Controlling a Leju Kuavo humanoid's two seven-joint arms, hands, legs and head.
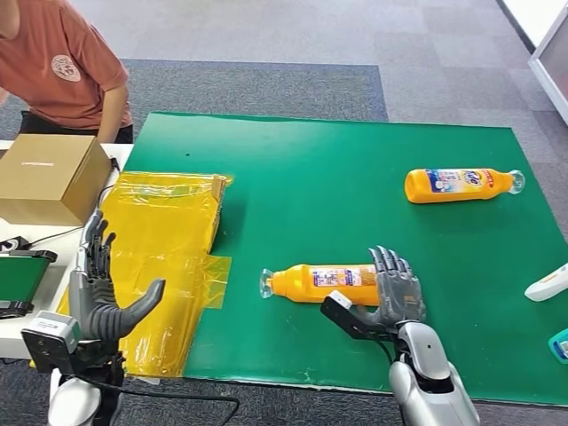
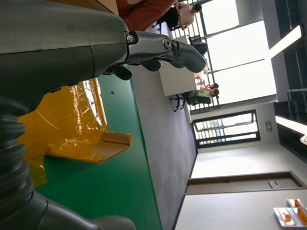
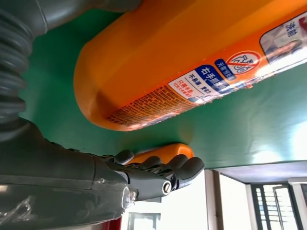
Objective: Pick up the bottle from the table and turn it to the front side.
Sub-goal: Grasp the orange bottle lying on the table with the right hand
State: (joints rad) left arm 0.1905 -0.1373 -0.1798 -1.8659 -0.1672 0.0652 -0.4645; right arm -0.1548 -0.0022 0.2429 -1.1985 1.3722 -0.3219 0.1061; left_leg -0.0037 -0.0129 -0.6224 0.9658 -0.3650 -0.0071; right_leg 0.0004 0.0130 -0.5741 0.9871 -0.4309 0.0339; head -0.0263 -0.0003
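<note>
An orange bottle [image 1: 315,282] lies on its side on the green mat [image 1: 321,177], its clear cap pointing left and a label facing up. My right hand [image 1: 397,297] is at the bottle's base end. Its fingers [image 3: 163,173] stretch out straight past one side of the bottle [image 3: 173,62] and the thumb reaches along the other, without gripping it. A second orange bottle [image 1: 459,185] lies at the far right of the mat. My left hand [image 1: 100,293] hovers open over the table's left edge, fingers [image 2: 166,50] spread and holding nothing.
A flat cardboard slab wrapped in yellow tape covers the mat's left part. A cardboard box [image 1: 50,177] stands on a white side table, with a person in an orange shirt [image 1: 67,71] behind it. A white object [image 1: 548,284] and a teal one [image 1: 559,344] lie at the right edge.
</note>
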